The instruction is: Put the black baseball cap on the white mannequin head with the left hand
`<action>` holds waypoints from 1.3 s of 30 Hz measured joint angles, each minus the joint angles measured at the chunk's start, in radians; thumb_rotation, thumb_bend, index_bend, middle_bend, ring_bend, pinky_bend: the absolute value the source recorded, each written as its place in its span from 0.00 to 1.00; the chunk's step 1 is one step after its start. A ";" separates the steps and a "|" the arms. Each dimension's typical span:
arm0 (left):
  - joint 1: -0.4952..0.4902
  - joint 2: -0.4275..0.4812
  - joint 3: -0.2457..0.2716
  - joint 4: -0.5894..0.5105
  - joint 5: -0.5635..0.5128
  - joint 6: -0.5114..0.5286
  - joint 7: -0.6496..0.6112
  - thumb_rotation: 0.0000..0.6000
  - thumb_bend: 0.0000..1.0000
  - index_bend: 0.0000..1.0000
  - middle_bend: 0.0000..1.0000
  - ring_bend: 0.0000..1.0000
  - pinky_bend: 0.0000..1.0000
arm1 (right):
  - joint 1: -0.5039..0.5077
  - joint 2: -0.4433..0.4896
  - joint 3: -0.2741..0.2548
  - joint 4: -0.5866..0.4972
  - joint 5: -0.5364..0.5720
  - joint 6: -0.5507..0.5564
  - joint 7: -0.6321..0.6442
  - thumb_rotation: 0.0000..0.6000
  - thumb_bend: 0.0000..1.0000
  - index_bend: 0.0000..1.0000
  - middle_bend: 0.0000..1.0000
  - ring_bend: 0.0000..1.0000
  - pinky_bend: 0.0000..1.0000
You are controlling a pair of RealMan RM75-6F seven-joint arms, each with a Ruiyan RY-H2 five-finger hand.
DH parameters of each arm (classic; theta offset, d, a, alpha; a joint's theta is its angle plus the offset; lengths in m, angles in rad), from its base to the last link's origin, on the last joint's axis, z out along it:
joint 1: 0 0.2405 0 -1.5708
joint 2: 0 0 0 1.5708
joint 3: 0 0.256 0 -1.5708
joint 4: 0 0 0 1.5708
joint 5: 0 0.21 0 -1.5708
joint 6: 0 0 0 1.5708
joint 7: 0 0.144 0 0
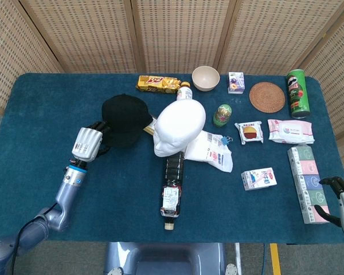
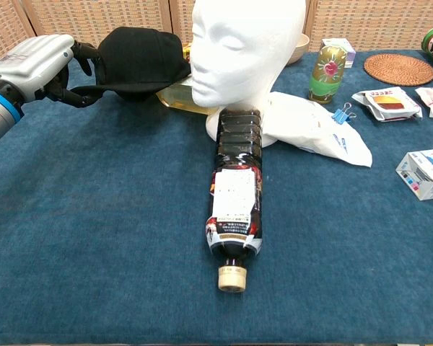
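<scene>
My left hand [image 1: 89, 141] [image 2: 37, 60] grips the brim of the black baseball cap [image 1: 125, 118] [image 2: 141, 55] and holds it lifted off the cloth, just left of the white mannequin head [image 1: 179, 127] [image 2: 244, 47]. The cap's crown nearly touches the head's left side. The mannequin head stands upright mid-table, facing left and partly toward the robot. My right hand [image 1: 343, 201] shows at the lower right edge of the head view, fingers apart, holding nothing.
A dark bottle [image 1: 172, 183] [image 2: 235, 197] lies in front of the mannequin head, with a white pouch [image 1: 209, 150] to its right. Snack packs, a bowl [image 1: 206, 78], a can [image 1: 297, 93], a coaster and cartons fill the back and right of the blue table [image 1: 40, 114].
</scene>
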 measured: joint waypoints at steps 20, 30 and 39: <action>-0.042 0.098 -0.007 0.095 0.051 0.203 -0.058 1.00 0.45 0.83 0.59 0.55 0.78 | 0.002 -0.003 -0.002 0.011 -0.026 0.010 0.033 1.00 0.15 0.38 0.41 0.44 0.45; -0.092 0.198 -0.047 -0.001 0.069 0.304 -0.006 1.00 0.45 0.83 0.59 0.55 0.78 | 0.003 -0.010 0.000 0.031 -0.031 0.013 0.063 1.00 0.15 0.38 0.40 0.44 0.45; -0.189 0.221 -0.102 -0.052 0.073 0.330 0.035 1.00 0.45 0.83 0.59 0.55 0.78 | 0.001 -0.011 0.001 0.044 -0.024 0.016 0.080 1.00 0.15 0.38 0.41 0.44 0.45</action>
